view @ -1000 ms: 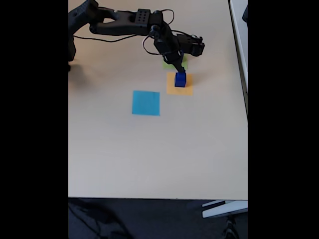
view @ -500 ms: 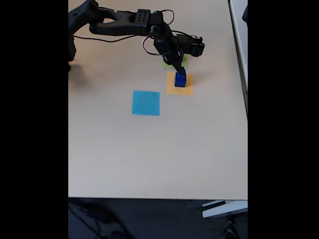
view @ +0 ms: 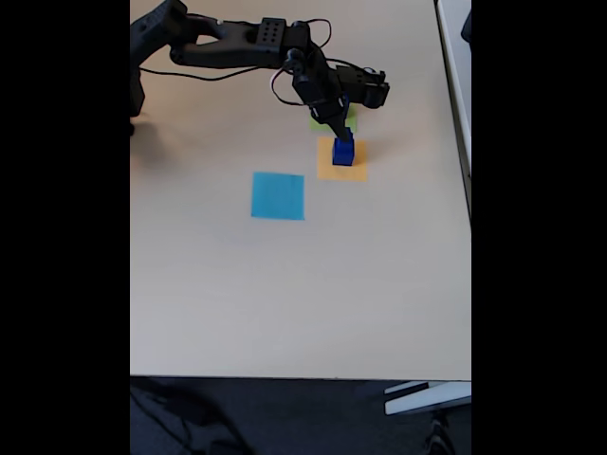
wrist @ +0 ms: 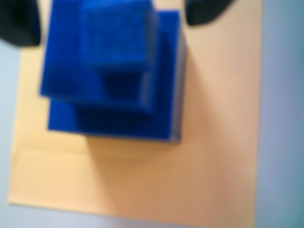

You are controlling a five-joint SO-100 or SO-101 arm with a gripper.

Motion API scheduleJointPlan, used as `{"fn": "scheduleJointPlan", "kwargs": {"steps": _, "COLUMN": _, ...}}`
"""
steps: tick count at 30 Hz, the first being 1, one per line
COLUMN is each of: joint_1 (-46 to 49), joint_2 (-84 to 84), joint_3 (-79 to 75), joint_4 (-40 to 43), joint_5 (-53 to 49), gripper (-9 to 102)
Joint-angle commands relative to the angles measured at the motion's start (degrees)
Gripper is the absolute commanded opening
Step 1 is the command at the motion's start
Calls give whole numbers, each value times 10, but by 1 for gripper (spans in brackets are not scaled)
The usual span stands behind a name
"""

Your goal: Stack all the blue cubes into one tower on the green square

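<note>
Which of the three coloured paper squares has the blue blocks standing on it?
The orange square, right of the light blue square. The stack of blue blocks stands on it; the green square behind lies partly under the arm.

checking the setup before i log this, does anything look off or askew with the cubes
Yes. The blue cubes are stacked on the orange square, not the green square behind it. The tower sits toward one corner of the orange square, tiers slightly offset.

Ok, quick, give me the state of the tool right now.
Tool: down over the tower on the orange square; it is part open, its fingertips are blurred at the wrist view's top edge.
</note>
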Motion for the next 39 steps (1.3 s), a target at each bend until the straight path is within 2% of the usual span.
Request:
{"fn": "scheduleJointPlan", "kwargs": {"steps": 1, "joint_1": 1, "joint_2": 60, "joint_3": -22, "joint_4": -4, "joint_5": 0, "gripper": 15}}
{"fn": "scheduleJointPlan", "kwargs": {"steps": 11, "joint_1": -4, "joint_2": 46, "joint_3": -53, "joint_4": -9, "joint_5": -1, "gripper": 14}}
{"fn": "scheduleJointPlan", "kwargs": {"steps": 17, "joint_1": -4, "joint_2": 46, "joint_3": -53, "joint_4": -11, "joint_5": 1, "gripper": 8}}
{"fn": "scheduleJointPlan", "kwargs": {"steps": 39, "joint_1": -2, "joint_2": 47, "joint_3": -47, "joint_4": -11, "joint_5": -5, "gripper": 12}}
